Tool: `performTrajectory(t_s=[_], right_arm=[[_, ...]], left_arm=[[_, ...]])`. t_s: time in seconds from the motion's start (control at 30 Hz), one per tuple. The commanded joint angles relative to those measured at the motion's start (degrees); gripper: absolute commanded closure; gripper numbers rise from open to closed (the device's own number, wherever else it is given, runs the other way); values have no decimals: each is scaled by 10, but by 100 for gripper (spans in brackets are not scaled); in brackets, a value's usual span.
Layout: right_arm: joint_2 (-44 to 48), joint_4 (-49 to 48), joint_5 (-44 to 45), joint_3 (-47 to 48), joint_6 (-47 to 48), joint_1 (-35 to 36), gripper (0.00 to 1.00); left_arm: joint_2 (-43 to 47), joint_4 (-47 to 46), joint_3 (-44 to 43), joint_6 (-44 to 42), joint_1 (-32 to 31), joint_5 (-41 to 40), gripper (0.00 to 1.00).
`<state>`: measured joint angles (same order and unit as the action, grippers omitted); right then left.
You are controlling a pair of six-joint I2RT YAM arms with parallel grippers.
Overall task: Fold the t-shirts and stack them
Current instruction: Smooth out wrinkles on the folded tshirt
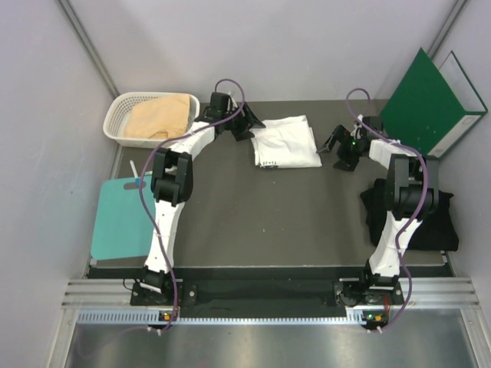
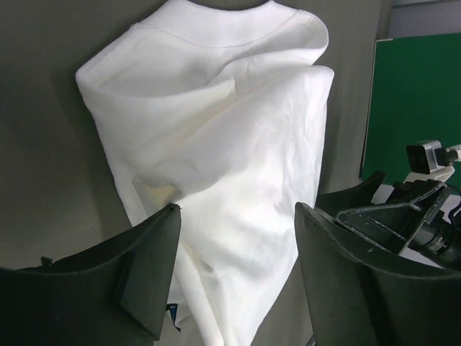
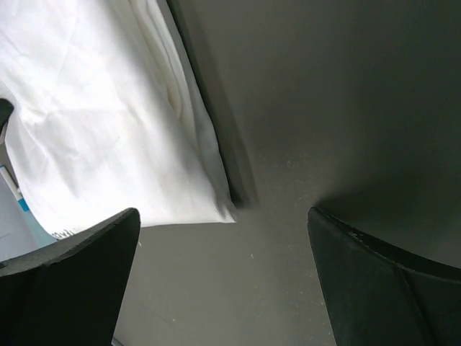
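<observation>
1. Top view: the folded white shirt (image 1: 285, 140) lies at the far middle of the table (image 1: 261, 222). The left gripper (image 1: 247, 126) sits at its left edge and the right gripper (image 1: 343, 150) stands apart on its right, over bare table. The tan shirt (image 1: 159, 116) is heaped in a basket (image 1: 121, 109) at the far left. The black shirt (image 1: 448, 227) lies crumpled at the right edge, beside the right arm. A teal board (image 1: 121, 221) lies on the left and a green binder (image 1: 428, 101) leans at the far right.
2. Left wrist: the left gripper (image 2: 238, 210) is spread wide and grips nothing. The white shirt (image 2: 216, 122) lies below and ahead of it, rumpled, with the cloth showing in the gap between the fingers (image 2: 155, 252).
3. Right wrist: the right gripper (image 3: 223, 216) is also wide open and empty. The near corner of the white shirt (image 3: 101, 130) ends just short of the gap, nearer the left finger, with bare table (image 3: 338, 108) under the rest.
</observation>
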<state>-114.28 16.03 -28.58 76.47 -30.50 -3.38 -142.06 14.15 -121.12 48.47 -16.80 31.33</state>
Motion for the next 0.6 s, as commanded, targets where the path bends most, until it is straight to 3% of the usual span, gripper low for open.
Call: performTrajectory(t_s=[0.0,0.27,0.57], right_arm=[[27,-9,-4,-7,4,2,0],[13,-8,-9,3,2,1,0],[2,7,-8,26,2,-4,0]], left_arm=[[78,24,16,-63,4,-53,30],[60,83,15,-98,5,-99,31],[8,55,-11,-70,4,-78,37]])
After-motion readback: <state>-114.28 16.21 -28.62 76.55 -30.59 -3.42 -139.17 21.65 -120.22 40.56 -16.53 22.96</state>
